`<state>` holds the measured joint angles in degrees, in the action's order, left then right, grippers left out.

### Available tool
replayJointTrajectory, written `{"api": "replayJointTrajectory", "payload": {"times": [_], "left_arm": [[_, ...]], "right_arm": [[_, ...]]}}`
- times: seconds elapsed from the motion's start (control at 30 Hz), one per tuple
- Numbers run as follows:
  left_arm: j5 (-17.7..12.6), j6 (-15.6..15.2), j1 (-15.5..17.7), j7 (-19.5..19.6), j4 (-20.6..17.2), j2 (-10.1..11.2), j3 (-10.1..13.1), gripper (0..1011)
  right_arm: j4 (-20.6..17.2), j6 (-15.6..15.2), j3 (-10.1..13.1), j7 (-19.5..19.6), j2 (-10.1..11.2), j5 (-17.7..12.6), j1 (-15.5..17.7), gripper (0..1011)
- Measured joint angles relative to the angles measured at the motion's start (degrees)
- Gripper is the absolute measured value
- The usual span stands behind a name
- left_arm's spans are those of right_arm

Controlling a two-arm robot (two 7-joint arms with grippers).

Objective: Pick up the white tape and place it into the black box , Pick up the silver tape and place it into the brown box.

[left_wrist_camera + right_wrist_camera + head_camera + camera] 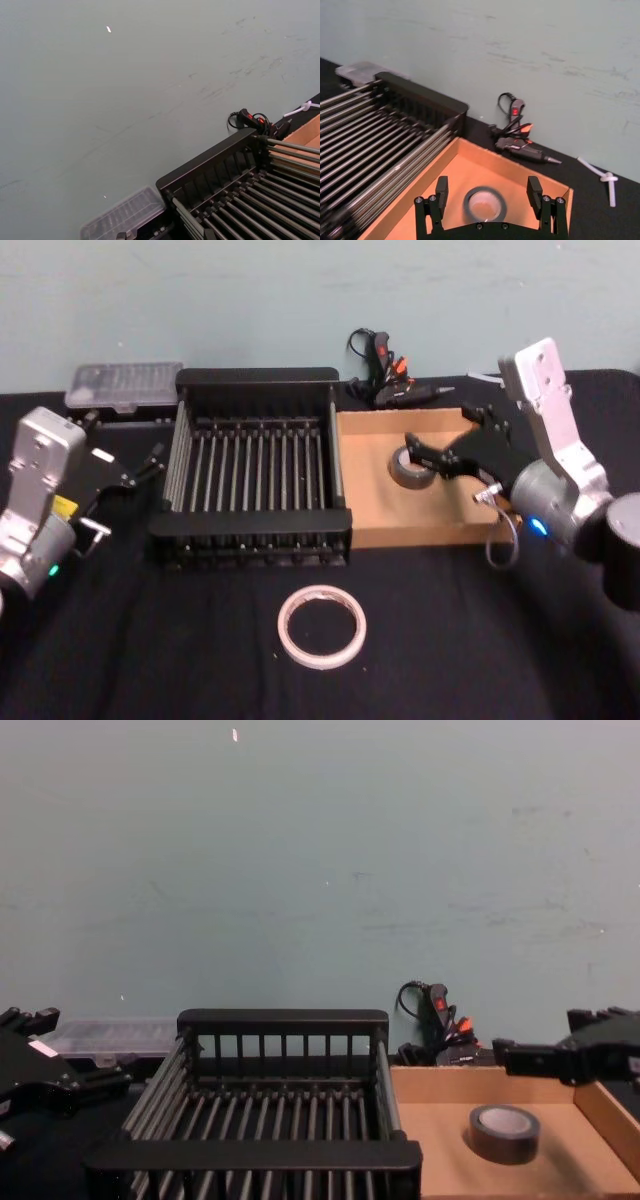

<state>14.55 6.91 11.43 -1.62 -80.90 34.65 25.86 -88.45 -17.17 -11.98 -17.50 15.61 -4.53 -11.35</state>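
In the head view, you will find the silver tape [411, 469] lying flat on the floor of the brown box [370, 510], toward its far side, with the right gripper [425, 462] directly over it, fingers spread and holding nothing. The white tape [321, 626] lies flat on the bench [200, 660] near its front edge, in front of the black box [250, 540]. The left gripper [140, 472] sits beside the black box's left wall; its fingers are open. In the left wrist view, you see the black box's far corner [200, 172]. In the right wrist view, the two fingers [441, 189] stand apart on either side of the silver tape [484, 204], clear of it. In the chest view, the silver tape [504, 1132] rests in the brown box [600, 1115] right of the black box [280, 1152].
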Motion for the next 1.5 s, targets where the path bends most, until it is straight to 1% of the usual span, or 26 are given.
{"api": "replayJointTrajectory", "payload": {"times": [0.07,0.1,0.17,0.27,0.4,0.57,0.6,0.67,0.7,0.77,0.93,1.23,1.5], "left_arm": [[0.0,0.0,0.0,0.0,0.0,0.0,0.0,1001],[0.0,0.0,0.0,0.0,0.0,0.0,0.0,1001],[0.0,0.0,0.0,0.0,0.0,0.0,0.0,1001],[0.0,0.0,0.0,0.0,0.0,0.0,0.0,1001],[0.0,0.0,0.0,0.0,0.0,0.0,0.0,1001],[0.0,0.0,0.0,0.0,0.0,0.0,0.0,1001],[0.0,0.0,0.0,0.0,0.0,0.0,0.0,1001],[0.0,0.0,0.0,0.0,0.0,0.0,0.0,1001],[0.0,0.0,0.0,0.0,0.0,0.0,0.0,1001],[0.0,0.0,0.0,0.0,0.0,0.0,0.0,1001],[0.0,0.0,0.0,0.0,0.0,0.0,0.0,1001],[0.0,0.0,0.0,0.0,0.0,0.0,0.0,1001],[0.0,0.0,0.0,0.0,0.0,0.0,0.0,1001]], "right_arm": [[-1.6,-0.5,0.0,-0.5,0.8,-0.4,1.2,1002],[-3.2,-0.9,0.0,-1.1,1.6,-0.8,2.5,1002],[-4.4,-1.1,-0.2,-1.6,2.3,-1.2,3.5,1002],[-7.5,-1.6,-0.6,-2.9,4.2,-2.2,6.5,1002],[-9.8,-2.0,-1.3,-3.9,5.7,-3.1,9.2,1002],[-11.1,-2.4,-2.8,-4.5,6.7,-3.8,11.4,1002],[-11.1,-2.4,-2.8,-4.5,6.7,-3.8,11.4,1002],[-11.1,-2.6,-3.7,-4.6,6.9,-4.2,12.1,1003],[-11.1,-2.6,-3.7,-4.6,6.9,-4.2,12.1,1002],[-11.1,-3.0,-4.7,-4.6,6.9,-4.6,12.4,1002],[-10.7,-3.3,-5.8,-4.6,6.9,-5.1,12.4,1002],[-9.7,-3.6,-9.1,-4.8,7.2,-5.6,11.8,1002],[-8.8,-3.1,-11.2,-5.0,7.5,-5.3,11.2,1002]]}}
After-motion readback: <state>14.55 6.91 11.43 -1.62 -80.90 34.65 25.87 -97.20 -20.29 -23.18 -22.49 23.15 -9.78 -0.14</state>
